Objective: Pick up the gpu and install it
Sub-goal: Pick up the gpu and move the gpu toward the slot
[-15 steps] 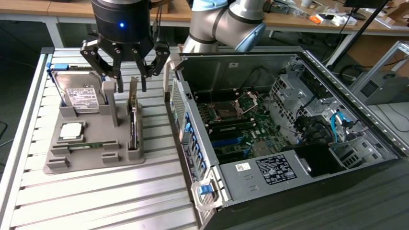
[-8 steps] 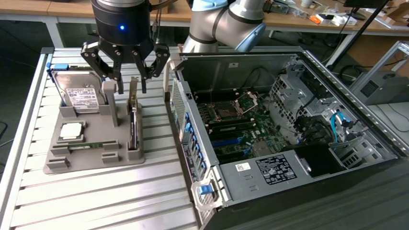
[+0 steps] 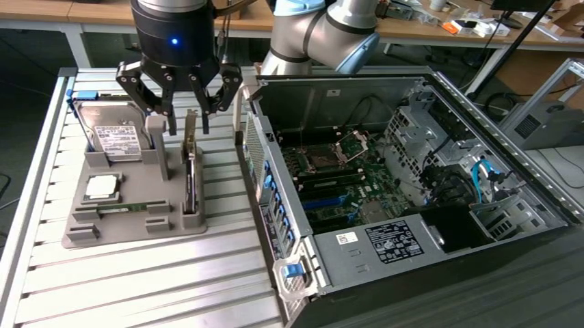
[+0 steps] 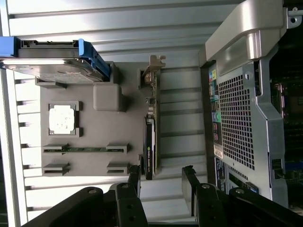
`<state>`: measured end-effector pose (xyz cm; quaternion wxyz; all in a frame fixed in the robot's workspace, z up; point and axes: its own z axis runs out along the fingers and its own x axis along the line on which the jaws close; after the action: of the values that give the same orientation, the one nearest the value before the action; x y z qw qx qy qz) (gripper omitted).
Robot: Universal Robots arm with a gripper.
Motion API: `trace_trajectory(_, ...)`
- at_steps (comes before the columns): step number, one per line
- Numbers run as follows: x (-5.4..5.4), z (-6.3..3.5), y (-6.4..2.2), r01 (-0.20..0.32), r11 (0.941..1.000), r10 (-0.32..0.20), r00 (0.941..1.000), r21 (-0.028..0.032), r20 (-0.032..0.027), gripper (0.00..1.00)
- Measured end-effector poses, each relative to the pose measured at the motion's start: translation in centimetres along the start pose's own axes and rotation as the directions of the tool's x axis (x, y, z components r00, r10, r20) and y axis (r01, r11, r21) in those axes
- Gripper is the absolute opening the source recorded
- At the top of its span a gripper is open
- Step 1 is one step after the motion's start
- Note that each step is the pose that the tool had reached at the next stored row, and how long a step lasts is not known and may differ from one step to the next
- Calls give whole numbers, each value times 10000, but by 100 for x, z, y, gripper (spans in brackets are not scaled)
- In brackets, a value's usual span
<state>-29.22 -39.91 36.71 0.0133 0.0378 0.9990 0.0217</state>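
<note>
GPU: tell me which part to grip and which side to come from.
Grip the gpu by its long top edge, coming straight down from above. It stands on edge in a slot of the grey holder, so its upper part is the freest, and its two flat faces suit the fingers. The open gripper hangs just above it.

Lab: open computer case [image 3: 365, 254], workbenches [image 3: 412, 31]
</note>
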Motion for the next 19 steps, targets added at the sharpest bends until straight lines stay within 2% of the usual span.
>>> trace_trajectory(19, 1, 55, -2, 0, 10000, 0, 10000, 0, -1, 48)
